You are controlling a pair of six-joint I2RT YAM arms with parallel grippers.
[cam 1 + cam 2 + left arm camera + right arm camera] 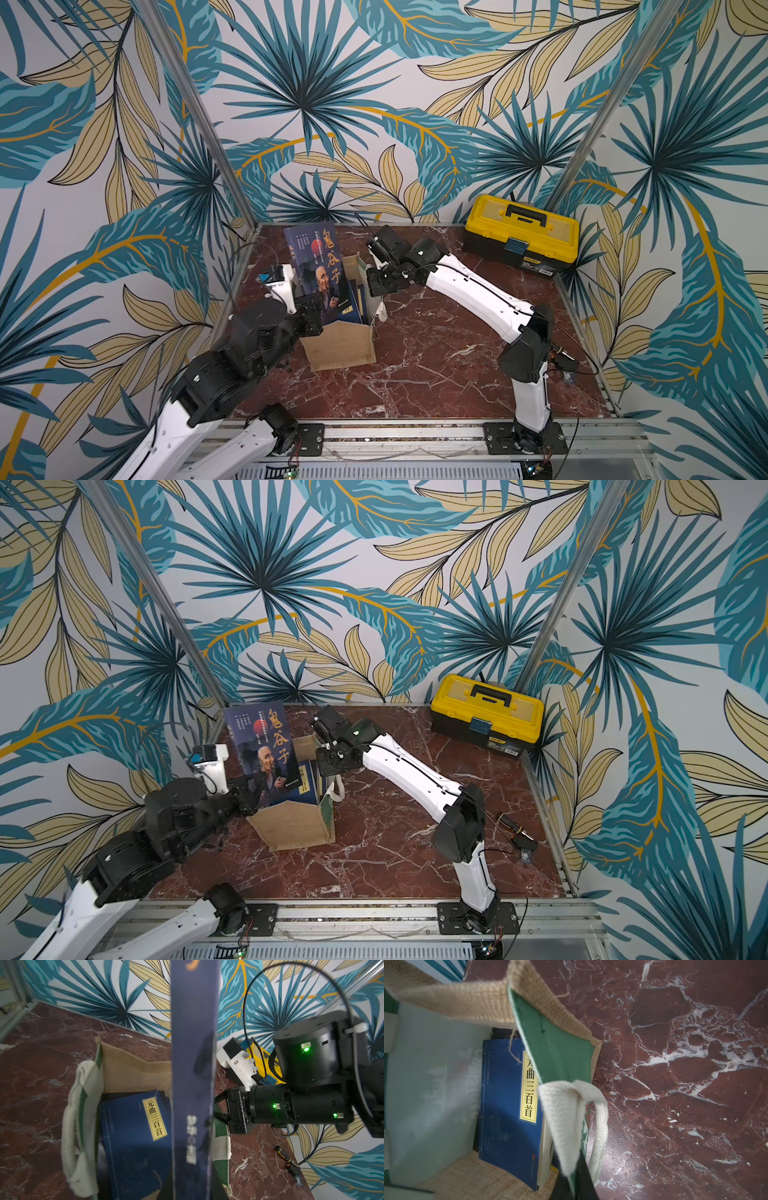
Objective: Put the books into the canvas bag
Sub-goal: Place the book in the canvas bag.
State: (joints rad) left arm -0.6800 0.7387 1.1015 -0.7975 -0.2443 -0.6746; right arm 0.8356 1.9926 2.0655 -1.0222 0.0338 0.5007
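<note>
Several books (pixel 508 1105) sit in the canvas bag (pixel 340 349), left gripper (pixel 309 318) clamps the portrait book (pixel 316 270) poking out its mouth, right gripper (pixel 218 1109) looks pinched on the side panel (pixel 554 1053), none loose in sight, so probably nearly done.

Book (pixel 313 257) upright in bag (pixel 338 349), perhaps partway

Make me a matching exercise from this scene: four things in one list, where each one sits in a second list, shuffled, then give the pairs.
Things
1. portrait-cover book
2. navy book with yellow title strip
3. yellow toolbox
4. canvas bag

Places
A. far right corner of the table
B. standing open, left of the table's middle
C. held upright in the left tool at the bag's mouth
D. inside the bag

Pairs: 1-C, 2-D, 3-A, 4-B
</note>
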